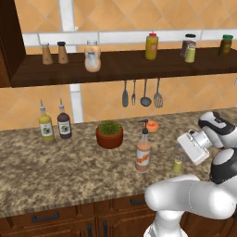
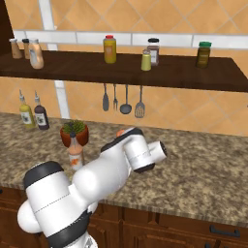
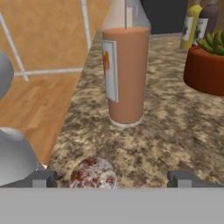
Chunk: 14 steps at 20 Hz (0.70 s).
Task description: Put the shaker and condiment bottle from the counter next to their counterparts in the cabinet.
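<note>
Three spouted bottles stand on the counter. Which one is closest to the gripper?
The tall clear bottle of salmon-orange sauce, standing alone beside the gripper; the yellow bottle and dark bottle stand together far left by the wall.

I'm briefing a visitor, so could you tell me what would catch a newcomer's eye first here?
Probably the white arm bent low over the counter, its open gripper right at the shaker. Next, the condiment bottle standing beside it, in front of a potted plant. Above, the cabinet holds jars and shakers.
</note>
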Tool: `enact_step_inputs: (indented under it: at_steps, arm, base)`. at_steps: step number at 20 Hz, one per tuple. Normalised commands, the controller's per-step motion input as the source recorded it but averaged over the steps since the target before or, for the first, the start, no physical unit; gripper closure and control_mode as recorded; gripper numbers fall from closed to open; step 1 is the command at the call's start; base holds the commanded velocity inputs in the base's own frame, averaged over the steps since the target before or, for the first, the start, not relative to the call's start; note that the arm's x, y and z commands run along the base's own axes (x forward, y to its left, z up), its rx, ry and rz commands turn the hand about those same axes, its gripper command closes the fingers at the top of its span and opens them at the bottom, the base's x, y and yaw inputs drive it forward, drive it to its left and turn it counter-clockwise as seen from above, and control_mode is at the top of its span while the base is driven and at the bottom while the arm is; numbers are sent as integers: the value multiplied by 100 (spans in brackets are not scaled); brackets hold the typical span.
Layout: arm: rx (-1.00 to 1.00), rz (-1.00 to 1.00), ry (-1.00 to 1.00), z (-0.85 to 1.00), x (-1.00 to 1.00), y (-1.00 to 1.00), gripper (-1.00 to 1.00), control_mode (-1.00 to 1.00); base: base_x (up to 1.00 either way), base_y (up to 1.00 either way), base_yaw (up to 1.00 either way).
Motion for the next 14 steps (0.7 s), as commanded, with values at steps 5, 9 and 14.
enact_step_inputs:
  at_steps: [5,9,14]
  arm:
    - [0,0,-2,-18,0,0,-100,-100]
    - [0,0,-1,-16,0,0,-100,-100]
    - [0,0,0,-13,0,0,-100,-100]
  base:
    - [0,0,0]
    - [0,0,0]
    - [0,0,0]
